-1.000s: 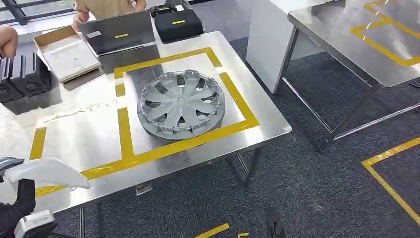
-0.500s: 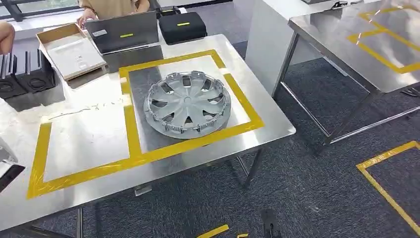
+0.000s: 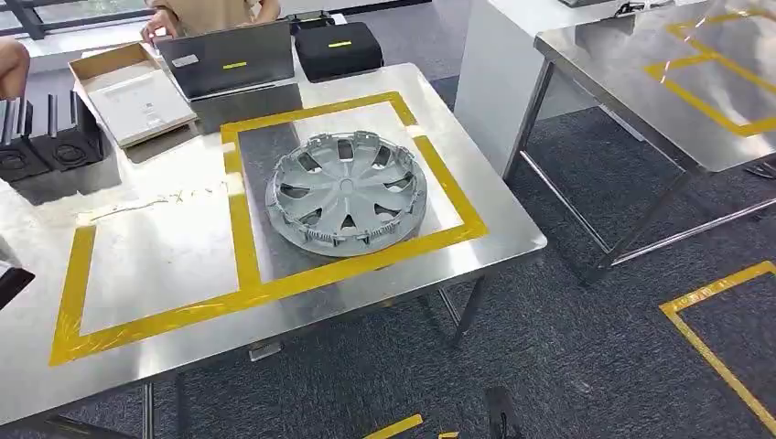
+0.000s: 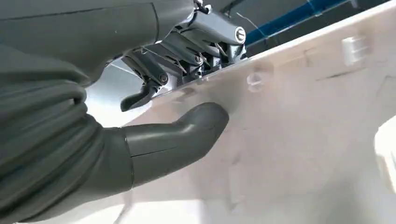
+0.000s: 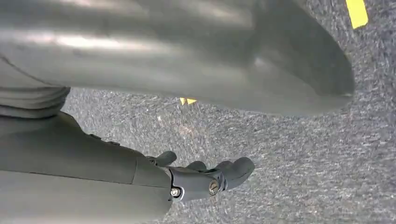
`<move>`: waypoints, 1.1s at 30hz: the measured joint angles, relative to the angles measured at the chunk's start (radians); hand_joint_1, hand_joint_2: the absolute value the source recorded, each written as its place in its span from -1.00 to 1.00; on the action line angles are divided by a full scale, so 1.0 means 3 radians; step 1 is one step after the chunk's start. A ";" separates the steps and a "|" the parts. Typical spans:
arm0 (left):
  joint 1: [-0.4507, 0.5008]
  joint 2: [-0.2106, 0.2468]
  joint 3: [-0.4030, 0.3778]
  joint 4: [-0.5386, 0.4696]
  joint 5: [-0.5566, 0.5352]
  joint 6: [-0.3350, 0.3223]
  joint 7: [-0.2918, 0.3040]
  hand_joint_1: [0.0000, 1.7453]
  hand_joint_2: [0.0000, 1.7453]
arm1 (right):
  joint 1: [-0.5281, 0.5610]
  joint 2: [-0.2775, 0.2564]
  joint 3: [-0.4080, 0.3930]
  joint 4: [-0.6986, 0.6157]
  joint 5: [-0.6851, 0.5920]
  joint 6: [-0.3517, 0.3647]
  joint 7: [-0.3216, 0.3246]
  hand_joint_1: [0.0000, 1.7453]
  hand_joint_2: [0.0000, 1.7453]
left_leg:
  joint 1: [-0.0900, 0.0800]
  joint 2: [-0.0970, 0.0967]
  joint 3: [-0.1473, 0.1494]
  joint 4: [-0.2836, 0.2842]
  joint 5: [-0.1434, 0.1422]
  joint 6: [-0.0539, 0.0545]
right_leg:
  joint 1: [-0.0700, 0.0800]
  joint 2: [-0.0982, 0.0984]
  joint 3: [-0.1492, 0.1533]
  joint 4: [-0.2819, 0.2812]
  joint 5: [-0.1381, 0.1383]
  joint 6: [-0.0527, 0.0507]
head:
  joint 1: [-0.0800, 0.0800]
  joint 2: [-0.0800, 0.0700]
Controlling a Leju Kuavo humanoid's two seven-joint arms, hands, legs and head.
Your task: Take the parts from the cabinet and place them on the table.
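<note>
White plastic is what the left hand (image 4: 154,112) holds: a big pale part (image 4: 299,140). In the left wrist view the thick thumb lies flat on the part's wide face, and the dark fingers (image 4: 187,51) hook over its far edge. So the hand is clamped on the part, thumb on one side and fingers on the other. The part runs long, away from the hand, past the edge of the picture.

From the head view, the steel table (image 3: 485,206) sits in front, with two boxes marked in yellow tape (image 3: 240,238). A grey wheel cover (image 3: 346,192) already lies inside one box. The other box, just beside the wheel cover, on the robot's left side of it, has bare steel inside. I think the white part belongs there. That box is on the same side as the hand that holds the part, so the left arm is the near one. At the table's left edge a small dark tip (image 3: 11,282) peeks in; I cannot tell what it is.

The right hand (image 5: 205,177) hangs down over the grey carpet (image 5: 280,154), far from the wheel cover. Its fingers are held out open with nothing in them.

Behind the wheel cover sit a laptop (image 3: 229,59), a black case (image 3: 339,48) and a flat box (image 3: 133,91). A person's hand (image 3: 160,23) rests by the laptop.
</note>
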 joint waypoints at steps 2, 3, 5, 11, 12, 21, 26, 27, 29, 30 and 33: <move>-0.0078 -0.0065 -0.0161 0.0094 0.0000 0.0000 0.0058 1.00 1.00 | 0.0003 0.0000 0.0000 0.0000 -0.0001 -0.0020 0.0018 -1.00 -1.00 | 0.0000 0.0000 0.0000 0.0000 0.0000 0.0000 | 0.0000 -0.0002 0.0002 0.0000 0.0000 0.0000 | 0.0003 0.0000; -0.0102 -0.0102 -0.0230 0.0127 0.0000 0.0000 0.0067 1.00 1.00 | 0.0002 0.0000 0.0000 0.0000 -0.0001 -0.0025 0.0019 -1.00 -1.00 | 0.0000 0.0003 0.0001 0.0000 0.0000 0.0000 | 0.0000 0.0003 -0.0001 0.0000 0.0000 0.0001 | 0.0001 0.0000; -0.0152 -0.0172 -0.0319 0.0198 0.0000 0.0000 0.0084 1.00 1.00 | 0.0009 0.0000 0.0000 0.0000 -0.0001 -0.0033 0.0036 -1.00 -1.00 | 0.0000 0.0005 0.0001 -0.0001 0.0000 0.0000 | 0.0000 0.0006 -0.0001 0.0000 0.0001 0.0002 | 0.0001 0.0000; -0.0232 -0.0298 -0.0538 0.0299 0.0000 0.0000 0.0165 1.00 1.00 | 0.0023 0.0000 0.0000 0.0000 0.0010 -0.0046 0.0060 -1.00 -1.00 | 0.0000 0.0005 0.0001 -0.0003 0.0000 0.0000 | 0.0000 0.0005 -0.0003 0.0001 0.0001 0.0003 | 0.0001 0.0000; -0.0233 -0.0309 -0.0574 0.0300 0.0000 0.0000 0.0200 -1.00 1.00 | 0.0024 0.0000 0.0000 0.0000 0.0022 -0.0046 0.0069 -1.00 -1.00 | 0.0000 0.0005 0.0001 -0.0003 0.0000 0.0000 | 0.0000 0.0005 -0.0003 0.0001 0.0001 0.0003 | 0.0001 0.0000; -0.0220 -0.0339 -0.0814 0.0231 0.0004 0.0004 0.0329 -1.00 -1.00 | 0.0050 0.0000 0.0000 0.0000 0.0051 -0.0015 -0.0009 -1.00 -1.00 | 0.0000 0.0005 0.0001 -0.0006 0.0000 0.0000 | 0.0000 0.0004 -0.0002 0.0001 -0.0002 0.0006 | 0.0000 0.0000; -0.0186 -0.0319 -0.0814 0.0173 0.0009 0.0004 0.0287 -1.00 -1.00 | 0.0055 0.0000 0.0006 0.0000 0.0099 0.0014 -0.0032 -1.00 -1.00 | 0.0000 0.0005 0.0001 -0.0007 -0.0001 -0.0001 | 0.0000 0.0004 -0.0002 0.0001 -0.0003 0.0006 | 0.0003 0.0000; -0.0167 -0.0311 -0.0814 0.0145 0.0019 0.0004 0.0263 -1.00 -1.00 | 0.0055 0.0000 0.0014 0.0000 0.0118 0.0027 -0.0033 -1.00 -1.00 | 0.0000 0.0004 0.0001 -0.0008 -0.0001 -0.0001 | 0.0000 0.0003 -0.0001 0.0001 -0.0003 0.0006 | 0.0001 0.0000; -0.0132 -0.0284 -0.0812 0.0108 0.0041 0.0005 0.0224 -1.00 -1.00 | 0.0055 0.0000 0.0033 0.0000 0.0142 0.0053 -0.0034 -1.00 -1.00 | 0.0000 0.0004 0.0001 -0.0008 -0.0001 -0.0001 | 0.0000 0.0004 -0.0002 0.0001 -0.0003 0.0007 | 0.0001 0.0000; -0.0116 -0.0271 -0.0811 0.0091 0.0046 0.0004 0.0208 -1.00 -1.00 | 0.0056 -0.0001 0.0037 0.0000 0.0155 0.0055 -0.0034 -1.00 -1.00 | 0.0000 0.0005 0.0001 -0.0008 -0.0001 -0.0001 | 0.0000 0.0004 -0.0002 0.0001 -0.0004 0.0007 | 0.0001 0.0000; -0.0062 -0.0221 -0.0811 0.0033 0.0046 0.0004 0.0179 -1.00 -1.00 | 0.0055 -0.0006 0.0069 0.0000 0.0193 0.0089 -0.0034 -1.00 -1.00 | 0.0000 0.0004 0.0001 -0.0009 -0.0001 -0.0001 | 0.0000 0.0003 -0.0001 0.0001 -0.0005 0.0009 | 0.0001 0.0000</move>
